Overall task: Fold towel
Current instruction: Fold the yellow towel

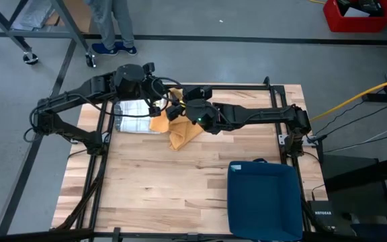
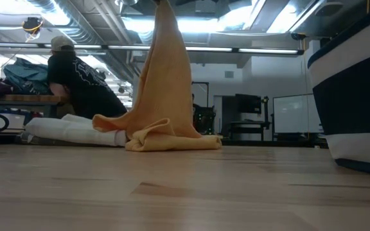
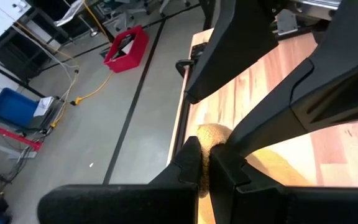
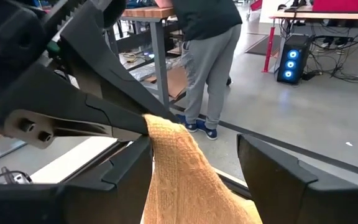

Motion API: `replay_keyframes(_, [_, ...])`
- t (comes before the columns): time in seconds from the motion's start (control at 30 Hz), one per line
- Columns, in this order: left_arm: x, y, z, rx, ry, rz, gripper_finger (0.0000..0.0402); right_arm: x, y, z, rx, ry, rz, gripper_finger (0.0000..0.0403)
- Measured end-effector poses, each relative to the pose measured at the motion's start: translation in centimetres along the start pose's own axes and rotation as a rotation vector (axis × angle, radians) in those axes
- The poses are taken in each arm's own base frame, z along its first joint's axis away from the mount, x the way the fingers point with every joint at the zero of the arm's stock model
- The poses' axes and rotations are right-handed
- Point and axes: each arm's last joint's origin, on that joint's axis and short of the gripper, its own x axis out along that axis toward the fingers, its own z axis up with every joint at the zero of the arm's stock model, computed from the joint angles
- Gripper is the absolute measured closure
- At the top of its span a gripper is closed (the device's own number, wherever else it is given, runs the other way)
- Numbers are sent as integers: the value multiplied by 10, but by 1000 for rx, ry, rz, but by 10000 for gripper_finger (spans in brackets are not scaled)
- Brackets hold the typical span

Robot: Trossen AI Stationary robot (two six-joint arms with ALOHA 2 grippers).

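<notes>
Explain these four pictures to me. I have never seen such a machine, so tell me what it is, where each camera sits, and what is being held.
It is a robot with two dark arms at a wooden table, each ending in a two-finger pincer. One picture looks straight down from above, one looks level across the tabletop, and two come from cameras on the arms' wrists. The left pincer is shut on an orange towel and holds it up, so the cloth hangs in a cone with its lower end bunched on the wood. The right pincer is open, its fingers on either side of the hanging cloth. A white towel lies beside the orange one and a blue bin stands near the table's corner. A person stands beyond the table.
</notes>
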Motion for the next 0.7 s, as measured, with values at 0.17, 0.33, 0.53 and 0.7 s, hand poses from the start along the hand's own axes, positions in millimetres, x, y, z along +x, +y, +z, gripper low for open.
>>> replay_keyframes(0.17, [-1, -3, 0, 13, 6, -16, 400, -3, 3, -2, -15, 14, 30, 166])
replay_keyframes(0.33, [-1, -5, 2, 29, -9, -22, 400, -3, 3, -2, -19, 16, 32, 166])
replay_keyframes(0.53, [-2, -10, 4, 53, -18, -36, 400, -4, 3, -2, -22, 18, 32, 166])
replay_keyframes(0.7, [-3, -12, 5, 55, -16, -42, 400, -4, 1, -5, -42, 23, -10, 166])
